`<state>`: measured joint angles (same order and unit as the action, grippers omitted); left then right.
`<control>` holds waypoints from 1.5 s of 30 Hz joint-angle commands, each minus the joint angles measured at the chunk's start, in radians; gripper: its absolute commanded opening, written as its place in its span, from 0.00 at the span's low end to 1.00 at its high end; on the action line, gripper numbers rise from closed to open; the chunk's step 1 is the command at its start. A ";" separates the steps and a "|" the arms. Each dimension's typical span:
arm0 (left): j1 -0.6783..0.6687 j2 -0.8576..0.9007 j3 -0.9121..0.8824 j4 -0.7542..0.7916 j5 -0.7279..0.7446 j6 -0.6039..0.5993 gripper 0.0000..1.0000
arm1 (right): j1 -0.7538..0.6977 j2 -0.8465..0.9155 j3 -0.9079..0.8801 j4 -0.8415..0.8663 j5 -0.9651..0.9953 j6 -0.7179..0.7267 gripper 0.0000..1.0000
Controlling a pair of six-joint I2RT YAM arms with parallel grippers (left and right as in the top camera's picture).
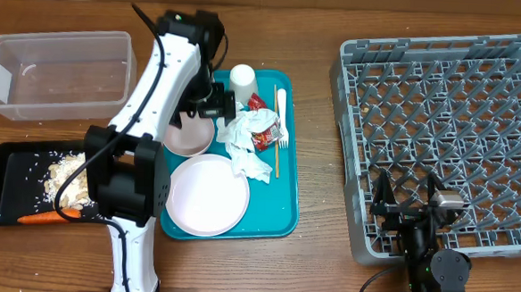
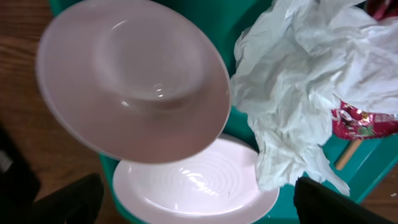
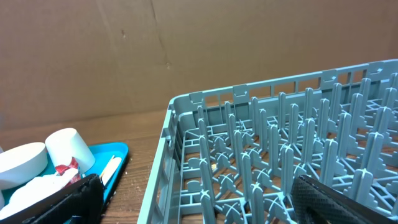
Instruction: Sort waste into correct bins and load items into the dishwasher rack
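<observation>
My left gripper (image 1: 213,102) (image 2: 199,211) hangs open over the teal tray (image 1: 284,210); nothing is between its fingers (image 2: 68,202). Just below it a small white bowl (image 1: 190,133) (image 2: 134,81) shows blurred, at the tray's left edge. The white plate (image 1: 207,195) (image 2: 193,186) lies nearer the front. Crumpled napkins (image 1: 247,143) (image 2: 298,81), a red-and-white wrapper (image 1: 266,133) (image 2: 360,121), a cup (image 1: 242,78) (image 3: 68,146), a fork (image 1: 280,107) and a wooden stick (image 1: 276,160) share the tray. My right gripper (image 1: 409,207) (image 3: 199,205) stands open at the front left corner of the dishwasher rack (image 1: 449,129) (image 3: 280,155).
The clear tub (image 1: 59,71) stands at the back left. In front of it the black tray (image 1: 8,186) holds beige scraps (image 1: 67,176) and a carrot (image 1: 49,216). A cardboard wall closes off the back.
</observation>
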<state>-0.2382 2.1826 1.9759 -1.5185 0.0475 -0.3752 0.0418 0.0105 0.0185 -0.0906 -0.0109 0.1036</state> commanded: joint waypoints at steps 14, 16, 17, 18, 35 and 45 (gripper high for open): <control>-0.073 -0.002 -0.167 0.211 -0.119 -0.078 0.55 | 0.002 -0.006 -0.010 0.006 0.010 -0.007 1.00; -0.073 -0.002 -0.176 0.219 -0.118 -0.079 0.55 | 0.002 -0.006 -0.010 0.006 0.010 -0.007 1.00; -0.073 -0.002 -0.184 0.229 -0.119 -0.078 0.54 | 0.002 -0.006 -0.010 0.006 0.010 -0.007 1.00; -0.073 -0.002 -0.195 0.244 -0.119 -0.078 0.54 | 0.002 -0.006 -0.010 0.006 0.010 -0.007 1.00; -0.071 -0.005 -0.182 0.267 -0.155 -0.078 0.13 | 0.002 -0.006 -0.010 0.006 0.010 -0.007 1.00; -0.071 -0.031 -0.162 0.214 -0.151 -0.079 0.04 | 0.002 -0.006 -0.010 0.006 0.010 -0.007 1.00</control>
<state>-0.3111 2.1845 1.7771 -1.2766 -0.0917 -0.4461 0.0418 0.0101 0.0185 -0.0902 -0.0105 0.1036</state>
